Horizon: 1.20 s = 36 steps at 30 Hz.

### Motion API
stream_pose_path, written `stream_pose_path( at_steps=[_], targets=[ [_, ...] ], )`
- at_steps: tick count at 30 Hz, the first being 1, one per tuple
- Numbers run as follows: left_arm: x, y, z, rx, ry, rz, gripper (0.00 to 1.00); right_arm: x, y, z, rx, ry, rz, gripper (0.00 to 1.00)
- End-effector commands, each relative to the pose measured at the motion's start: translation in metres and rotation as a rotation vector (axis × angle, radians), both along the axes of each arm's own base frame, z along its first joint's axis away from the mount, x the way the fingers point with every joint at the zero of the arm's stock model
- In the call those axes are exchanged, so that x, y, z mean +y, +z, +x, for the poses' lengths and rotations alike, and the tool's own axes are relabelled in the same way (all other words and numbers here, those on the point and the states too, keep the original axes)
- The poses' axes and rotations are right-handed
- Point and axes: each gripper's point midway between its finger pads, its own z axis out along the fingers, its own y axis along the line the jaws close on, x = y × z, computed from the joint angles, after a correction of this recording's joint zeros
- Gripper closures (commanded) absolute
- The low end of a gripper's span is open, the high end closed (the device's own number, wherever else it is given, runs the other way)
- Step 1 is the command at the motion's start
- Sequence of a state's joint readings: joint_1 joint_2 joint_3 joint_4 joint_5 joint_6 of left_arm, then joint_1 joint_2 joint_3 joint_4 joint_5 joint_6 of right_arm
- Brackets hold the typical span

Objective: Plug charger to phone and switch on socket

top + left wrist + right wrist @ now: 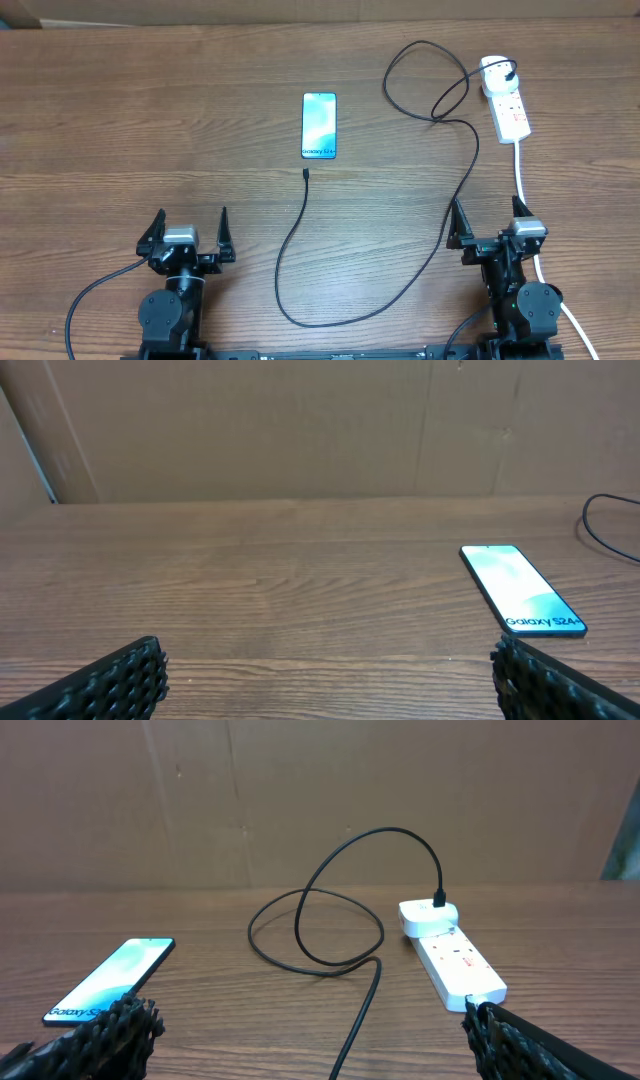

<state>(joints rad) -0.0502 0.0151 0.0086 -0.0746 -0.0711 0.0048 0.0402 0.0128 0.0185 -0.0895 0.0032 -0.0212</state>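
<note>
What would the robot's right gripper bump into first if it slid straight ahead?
The right gripper would probably meet the long thin black charger cable first; the white socket block lies farther on, slightly to its right.

The right gripper (pixel 310 1030) is spread wide, its ridged black fingers (pixel 120 1035) at the bottom corners above a wooden table (pixel 230 930). A phone (pixel 110 982) lies flat on the left, screen up. A black cable (pixel 384 830) loops in the middle and arches into a white plug (pixel 428 917) on the white socket (pixel 458 965) on the right. A cardboard wall (pixel 300 790) stands behind.
</note>
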Motion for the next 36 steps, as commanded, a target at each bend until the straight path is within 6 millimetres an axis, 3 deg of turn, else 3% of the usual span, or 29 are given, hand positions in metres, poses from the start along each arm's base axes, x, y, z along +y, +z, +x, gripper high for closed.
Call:
stream_pose_path(
  at_steps=[1, 22, 25, 26, 29, 33, 36],
  targets=[
    [-0.001, 0.001, 0.0, -0.008, -0.009, 0.021, 0.0, 0.002, -0.002, 0.0, -0.002, 0.01, 0.007, 0.0],
    [-0.001, 0.001, 0.0, -0.008, -0.008, 0.02, 0.0, 0.002, -0.002, 0.0, -0.002, 0.01, 0.007, 0.0],
    [-0.028, 0.009, -0.002, -0.032, -0.159, -0.125, 0.0, 0.002, -0.002, 0.0, -0.002, 0.01, 0.007, 0.0],
    [-0.049, 0.017, -0.006, -0.047, -0.28, -0.22, 0.0, 0.002, -0.002, 0.0, -0.002, 0.01, 0.007, 0.0],
    [-0.075, 0.039, -0.016, -0.088, -0.444, -0.363, 0.0, 0.002, -0.002, 0.0, -0.002, 0.01, 0.007, 0.0],
    [-0.084, 0.077, -0.027, -0.22, -0.54, -0.411, 0.0, 0.002, -0.002, 0.0, -0.002, 0.01, 0.007, 0.0],
    [-0.088, 0.119, -0.046, -0.405, -0.612, -0.374, 0.0, 0.002, -0.002, 0.0, -0.002, 0.01, 0.007, 0.0]
  ],
)
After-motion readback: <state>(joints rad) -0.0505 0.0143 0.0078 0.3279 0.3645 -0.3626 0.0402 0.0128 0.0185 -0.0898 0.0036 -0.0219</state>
